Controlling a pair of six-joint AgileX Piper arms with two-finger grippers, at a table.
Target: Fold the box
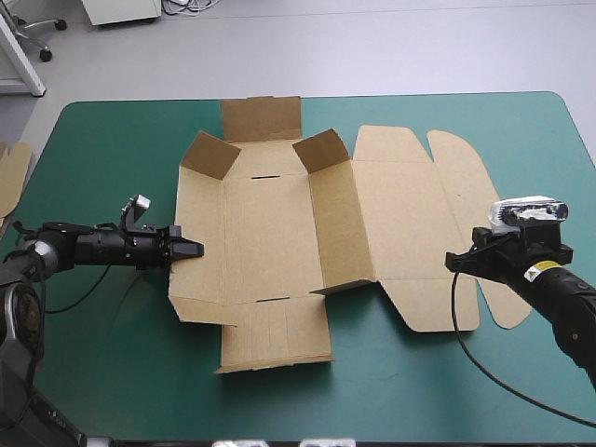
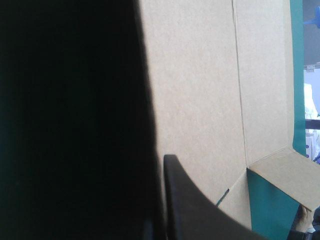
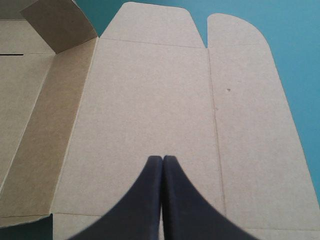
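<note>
The brown box (image 1: 270, 223) lies as a cut sheet in the middle of the teal-green table. Its two far corner flaps stand up and its long right wall (image 1: 340, 228) tilts upward, while the lid panel (image 1: 400, 223) lies flat to the right. My left gripper (image 1: 191, 250) is at the box's left wall, shut on its edge. In the left wrist view one black finger (image 2: 190, 205) lies on the board (image 2: 200, 75), and a dark field hides the other side. My right gripper (image 1: 451, 259) is shut and empty, with its tips (image 3: 162, 157) over the lid panel (image 3: 150, 100).
An edge of more brown board (image 1: 9, 172) shows at the table's left edge. Bare teal-green cover (image 1: 447, 391) lies in front of the box and to its right.
</note>
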